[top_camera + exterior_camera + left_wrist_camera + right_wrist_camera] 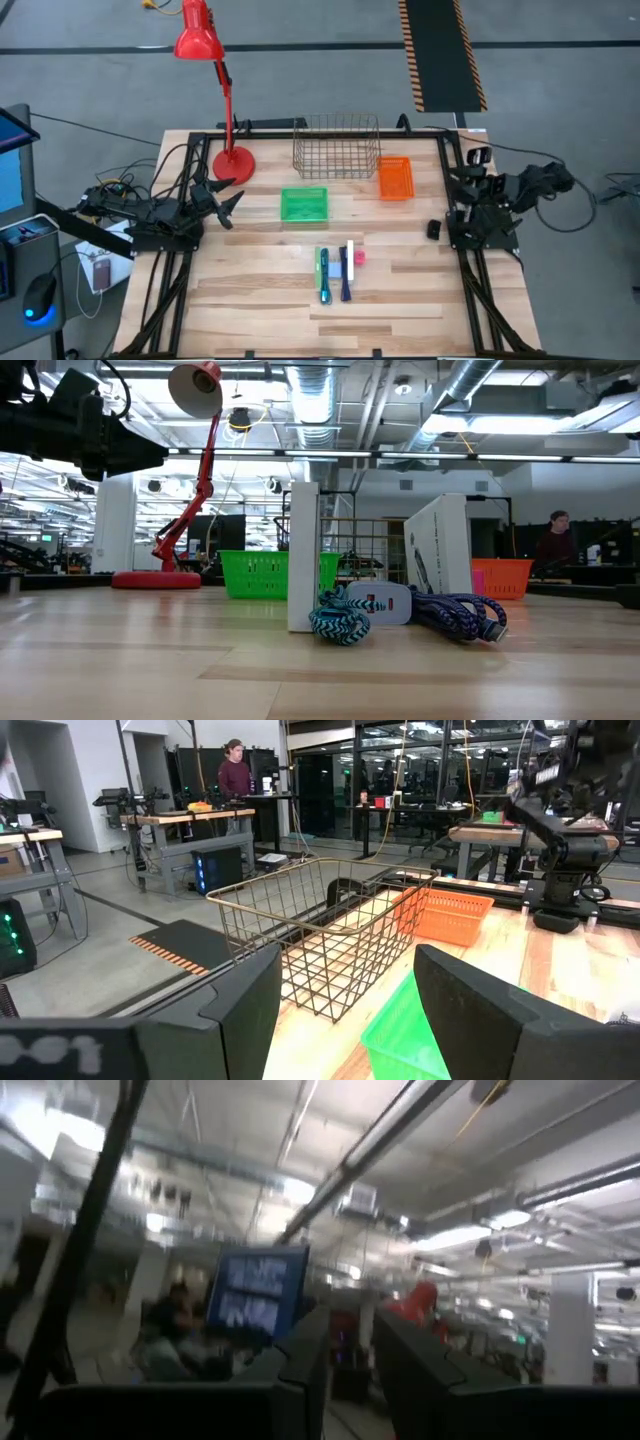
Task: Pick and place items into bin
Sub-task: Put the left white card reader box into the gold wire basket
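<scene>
The items lie together at the table's middle: a teal-green braided cord bundle (pixel 323 275) (pixel 335 622), a dark blue one (pixel 345 277) (pixel 455 615), a white packet (pixel 350 255), a small pink-red block (pixel 359 257) and a pale blue-grey block (pixel 333 270). Three bins stand behind them: a wire basket (pixel 337 145), a green bin (pixel 304 205) and an orange bin (pixel 395 178). My left gripper (pixel 228 203) (pixel 348 1010) waits open at the left edge, pointing level at the basket. My right gripper (pixel 462 190) (pixel 352 1370) is raised at the right edge, tipped upward, its fingers close together with nothing between them.
A red desk lamp stands on its round base (pixel 233 163) at the far left, with its head (pixel 195 35) beyond the table. Black frame rails (pixel 455 200) run along both sides. Bare wood lies in front of the items. A person (pixel 555 535) sits in the room behind.
</scene>
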Controlling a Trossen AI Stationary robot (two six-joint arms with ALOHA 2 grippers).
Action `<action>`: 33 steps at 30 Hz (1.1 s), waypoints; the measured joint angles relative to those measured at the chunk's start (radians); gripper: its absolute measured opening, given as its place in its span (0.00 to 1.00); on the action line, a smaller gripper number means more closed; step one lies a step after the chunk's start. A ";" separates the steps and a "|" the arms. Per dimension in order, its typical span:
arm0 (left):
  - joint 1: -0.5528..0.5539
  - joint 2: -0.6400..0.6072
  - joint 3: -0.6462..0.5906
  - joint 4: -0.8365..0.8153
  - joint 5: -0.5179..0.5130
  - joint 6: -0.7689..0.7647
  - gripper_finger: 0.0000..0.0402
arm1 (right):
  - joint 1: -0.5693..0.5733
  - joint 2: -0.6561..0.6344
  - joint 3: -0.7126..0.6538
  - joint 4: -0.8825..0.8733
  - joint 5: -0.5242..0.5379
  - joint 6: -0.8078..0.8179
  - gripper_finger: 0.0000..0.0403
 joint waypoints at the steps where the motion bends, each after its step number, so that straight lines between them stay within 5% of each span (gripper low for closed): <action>1: 0.000 0.000 0.000 0.000 0.000 0.000 0.54 | 0.000 0.041 0.040 -0.046 0.021 0.008 0.19; 7: 0.000 0.000 0.000 0.000 0.000 0.000 0.54 | 0.000 0.288 0.228 -0.127 0.227 0.154 0.19; 12: 0.000 0.000 0.000 0.000 0.000 0.000 0.54 | 0.000 0.411 0.373 -0.377 0.373 0.429 0.19; 22: 0.000 0.000 0.000 0.000 0.000 0.000 0.54 | -0.028 0.631 0.594 -0.846 0.356 1.044 0.28; 33: 0.000 0.000 0.000 0.000 0.000 0.000 0.54 | -0.130 0.797 0.639 -1.011 0.064 1.361 0.48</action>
